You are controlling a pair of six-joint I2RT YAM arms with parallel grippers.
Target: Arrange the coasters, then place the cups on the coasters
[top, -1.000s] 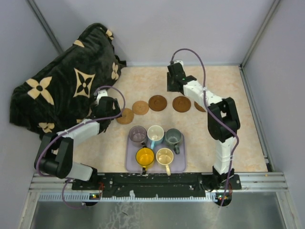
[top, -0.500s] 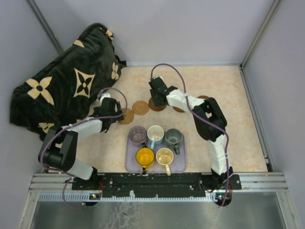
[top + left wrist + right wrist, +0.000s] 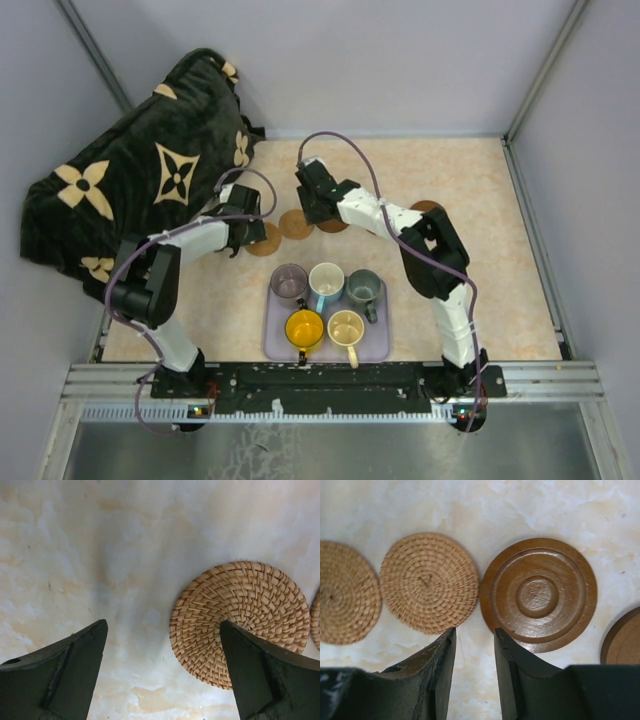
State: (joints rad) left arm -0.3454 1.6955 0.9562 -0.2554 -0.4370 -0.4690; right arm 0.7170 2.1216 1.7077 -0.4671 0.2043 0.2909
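A row of coasters lies behind the tray: two woven tan ones (image 3: 265, 243) (image 3: 295, 225), then a dark brown one (image 3: 333, 224) partly under my right arm, and another dark one (image 3: 426, 207) further right. My right gripper (image 3: 312, 212) (image 3: 475, 636) hangs over the gap between the second tan coaster (image 3: 429, 582) and the dark coaster (image 3: 538, 595), jaws narrowly open and holding nothing. My left gripper (image 3: 247, 233) (image 3: 162, 630) is wide open beside the leftmost tan coaster (image 3: 240, 615), its right finger over that coaster's edge. The cups, purple (image 3: 289, 283), white-blue (image 3: 326, 280), grey-green (image 3: 363, 287), yellow (image 3: 304, 327) and cream (image 3: 346, 327), stand on the tray.
The lavender tray (image 3: 376, 346) sits near the front centre. A dark blanket with tan flower shapes (image 3: 140, 170) is heaped at the back left. Grey walls enclose the tabletop on three sides.
My right arm has swung left from the back right to above the middle of the coaster row. My left gripper has edged right and back toward the leftmost coaster.
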